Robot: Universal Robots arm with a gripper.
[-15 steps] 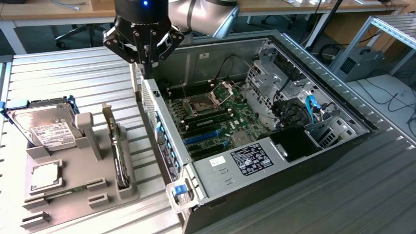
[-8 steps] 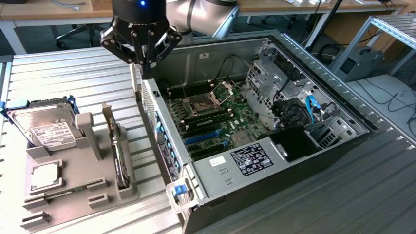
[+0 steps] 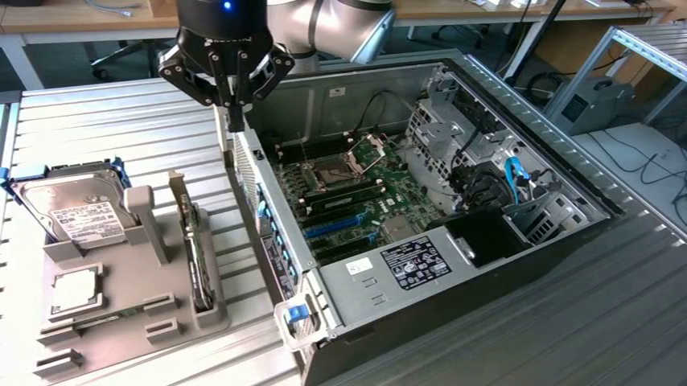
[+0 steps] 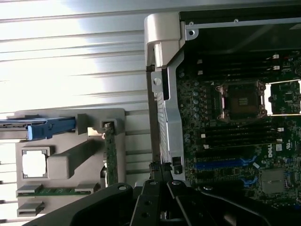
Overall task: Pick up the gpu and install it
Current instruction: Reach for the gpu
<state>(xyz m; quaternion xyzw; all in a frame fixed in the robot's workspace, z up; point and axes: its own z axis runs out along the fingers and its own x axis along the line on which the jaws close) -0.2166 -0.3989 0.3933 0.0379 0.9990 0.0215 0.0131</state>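
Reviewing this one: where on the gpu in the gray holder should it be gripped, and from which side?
Probably best to grip the gpu by its free upper edge, coming straight down, jaws across its two flat faces. It stands on edge in a slot of the gray holder, lower edge seated.

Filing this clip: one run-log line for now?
gripper: shut, empty | over: edge of open metal computer case | thin dark gpu card: standing in grey holder, untouched

Your exterior view is evenly lit, with only soft shadows inside the open black-and-silver computer case (image 3: 322, 96). Your wrist view blows out white on the ribbed silvery metal table (image 4: 70, 61). The green motherboard (image 4: 225, 136) reads dim beside it, and the black gripper (image 4: 158, 169) goes near-silhouette.
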